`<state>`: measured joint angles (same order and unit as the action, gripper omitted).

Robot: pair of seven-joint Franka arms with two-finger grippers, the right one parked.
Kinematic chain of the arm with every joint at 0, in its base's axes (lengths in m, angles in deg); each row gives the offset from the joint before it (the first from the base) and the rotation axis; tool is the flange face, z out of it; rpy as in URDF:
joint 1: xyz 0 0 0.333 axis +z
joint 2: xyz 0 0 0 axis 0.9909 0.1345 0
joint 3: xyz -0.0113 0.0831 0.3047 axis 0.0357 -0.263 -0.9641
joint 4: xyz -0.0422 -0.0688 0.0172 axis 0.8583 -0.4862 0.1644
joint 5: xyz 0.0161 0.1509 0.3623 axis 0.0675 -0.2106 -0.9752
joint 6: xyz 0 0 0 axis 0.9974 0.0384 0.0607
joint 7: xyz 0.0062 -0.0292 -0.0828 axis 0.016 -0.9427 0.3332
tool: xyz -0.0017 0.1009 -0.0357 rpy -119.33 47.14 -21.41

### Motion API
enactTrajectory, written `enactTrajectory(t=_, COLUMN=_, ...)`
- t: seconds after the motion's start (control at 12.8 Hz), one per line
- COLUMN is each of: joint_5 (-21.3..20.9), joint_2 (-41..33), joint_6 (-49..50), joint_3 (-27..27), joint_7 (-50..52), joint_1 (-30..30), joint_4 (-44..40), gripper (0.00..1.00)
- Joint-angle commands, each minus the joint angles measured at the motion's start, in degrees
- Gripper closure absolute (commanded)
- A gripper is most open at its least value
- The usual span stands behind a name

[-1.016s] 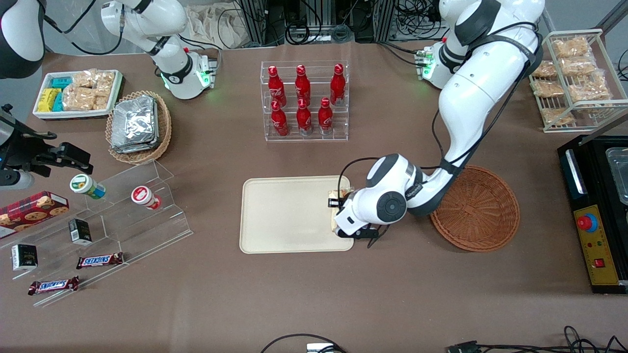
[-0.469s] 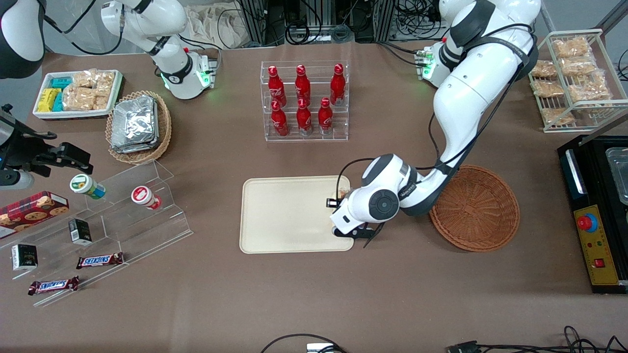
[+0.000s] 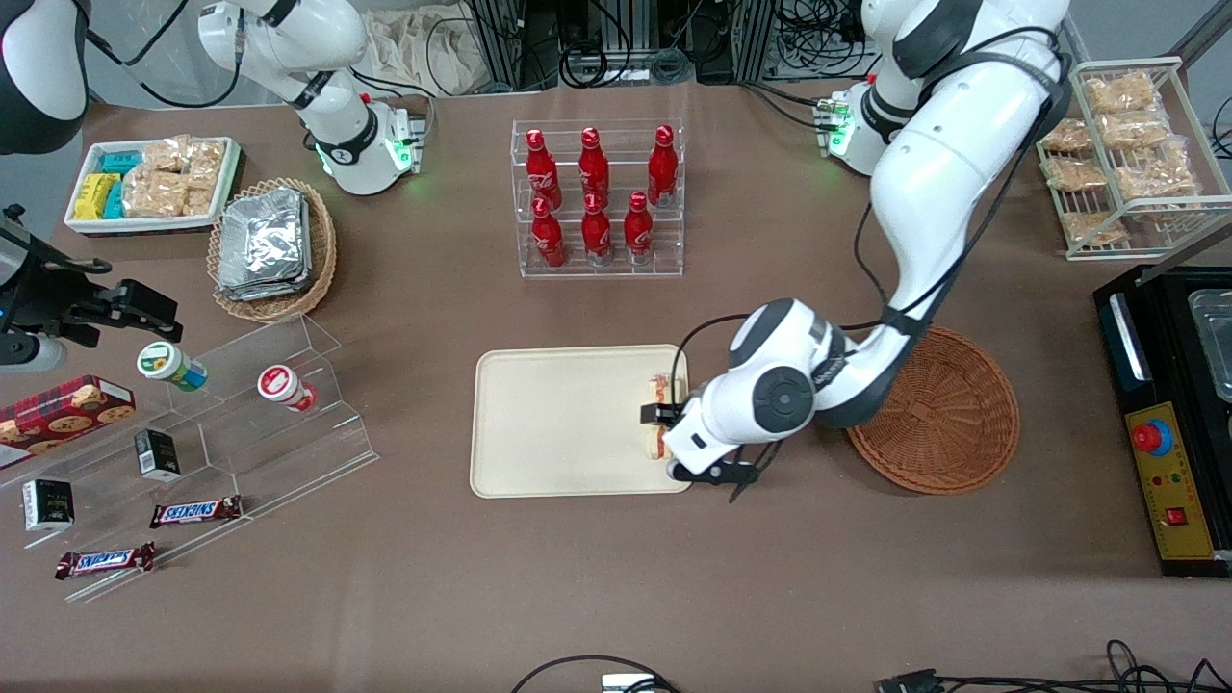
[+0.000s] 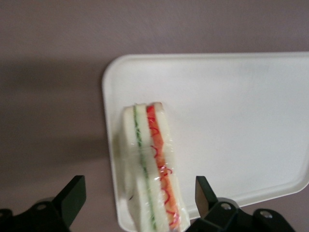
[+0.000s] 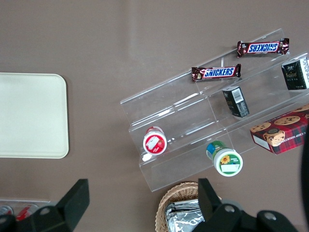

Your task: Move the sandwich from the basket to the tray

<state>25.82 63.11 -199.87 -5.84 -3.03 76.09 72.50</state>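
The gripper (image 4: pixel 137 200) hangs with fingers (image 4: pixel 72 195) spread, clear either side of the sandwich (image 4: pixel 152 169).

The working left arm reaches from its base down toward the middle of the bench, its forearm sloping low and its wrist bent so the end effector (image 3: pixel 664 431) points straight downward. In the wrist view the end effector (image 4: pixel 137 195) has its two dark fingers (image 4: pixel 72 195) spread wide apart, touching nothing, poised above the bench surface rather than resting on it.
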Motion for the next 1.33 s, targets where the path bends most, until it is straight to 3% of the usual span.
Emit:
enactTrajectory(t=0.0, joint_5=-1.2, joint_2=-8.6, joint_6=8.7, joint_3=-0.4, joint_7=0.5, joint_1=2.5, joint_4=1.4, gripper=0.0)
enactTrajectory(t=0.23, joint_5=-3.8, joint_2=-16.2, joint_6=23.1, joint_3=-0.3, joint_7=-3.9, joint_1=11.0, joint_4=1.8, gripper=0.0)
enactTrajectory(t=0.39, joint_5=-6.7, joint_2=-22.3, joint_6=29.8, joint_3=-0.4, joint_7=-18.0, joint_1=15.2, joint_4=1.7, gripper=0.0)
enactTrajectory(t=0.62, joint_5=-6.0, joint_2=-29.9, joint_6=35.1, joint_3=-0.4, joint_7=-21.4, joint_1=20.9, joint_4=1.3, gripper=0.0)
enactTrajectory(t=0.86, joint_5=-6.1, joint_2=-35.1, joint_6=40.7, joint_3=-0.5, joint_7=-21.3, joint_1=22.3, joint_4=1.3, gripper=0.0)
enactTrajectory(t=1.25, joint_5=-5.7, joint_2=-36.0, joint_6=42.8, joint_3=-0.5, joint_7=-21.4, joint_1=22.9, joint_4=3.6, gripper=0.0)
